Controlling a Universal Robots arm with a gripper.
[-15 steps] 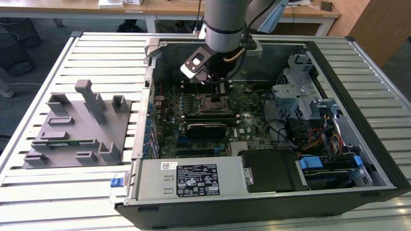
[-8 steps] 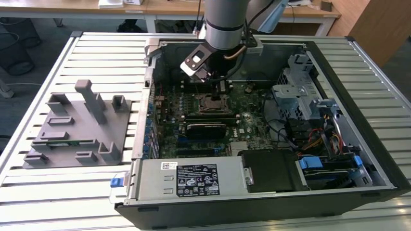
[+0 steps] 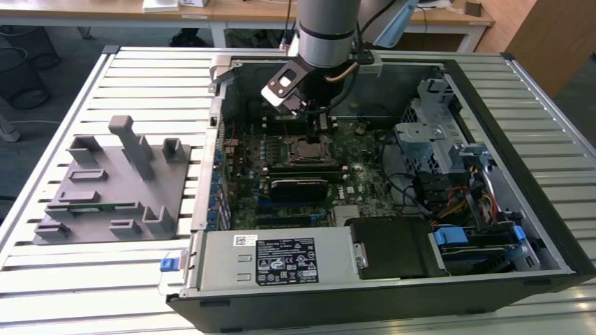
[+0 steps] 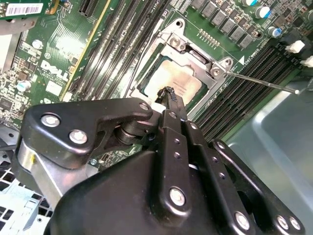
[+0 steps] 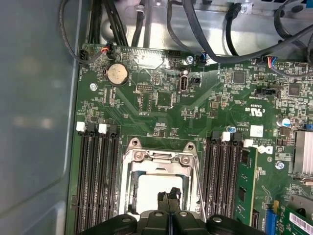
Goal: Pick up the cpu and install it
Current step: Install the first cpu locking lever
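Black pincer (image 5: pixel 169 195) links crowd the foreground in the first wrist view, the two tips pressed together with nothing between them, poised over the cpu (image 5: pixel 152 188); you can see the chip lying inside the metal-framed socket (image 5: pixel 161 157) on the motherboard (image 5: pixel 146 112), though whether the tips touch it cannot be told. Reading the exterior view from its left: a grey tray (image 3: pixel 102 188) sits on the slatted table (image 3: pixel 93 279), well apart from the work; the open computer case (image 3: pixel 373 310) lies beside it; a drive cage (image 3: pixel 447 132) stands inside the case toward the exterior view's right. In the second wrist view the socket's thin lever (image 4: pixel 259 83) juts out over the memory slots (image 4: pixel 244 93), apparently unlatched, near the pincer.

Your likely hazards, as a judgement: a downward push with the chip not square in its seat could bend the socket's contacts; a sideways move could snag the lever or scrape the slots flanking the socket.

Your arm (image 3: pixel 326 28) drops in from above, wrist bent, pincer pointing down at the socket near the case's middle.
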